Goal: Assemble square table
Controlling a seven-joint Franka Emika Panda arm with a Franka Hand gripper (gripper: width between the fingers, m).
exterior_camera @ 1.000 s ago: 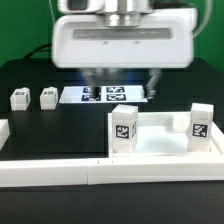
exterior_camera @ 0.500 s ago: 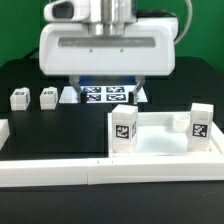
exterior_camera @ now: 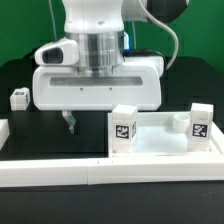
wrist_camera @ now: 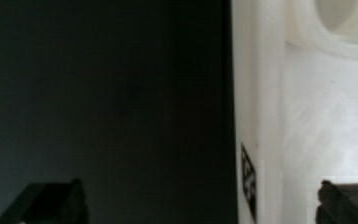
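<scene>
The white square table top [exterior_camera: 160, 145] lies at the exterior view's right. Two white tagged legs stand upright on its corners, one near [exterior_camera: 122, 128] and one far right [exterior_camera: 199, 122]. A loose leg [exterior_camera: 18, 98] lies at the left. My gripper [exterior_camera: 92, 122] hangs low beside the top's left edge, open and empty, with one finger [exterior_camera: 70, 122] showing. In the wrist view the gripper [wrist_camera: 197, 200] has its fingertips [wrist_camera: 51, 200] wide apart. The top's white rim [wrist_camera: 309, 110] with a tag edge lies between them, nearer one fingertip, beside black table.
White border rails run along the front [exterior_camera: 100, 172] and the left [exterior_camera: 3, 130] of the black table. The gripper body [exterior_camera: 95, 75] hides the marker board and whatever lies behind it.
The gripper has come forward toward the camera, moved to the exterior view's left and dropped lower. It now hides the marker board and the second loose leg.
</scene>
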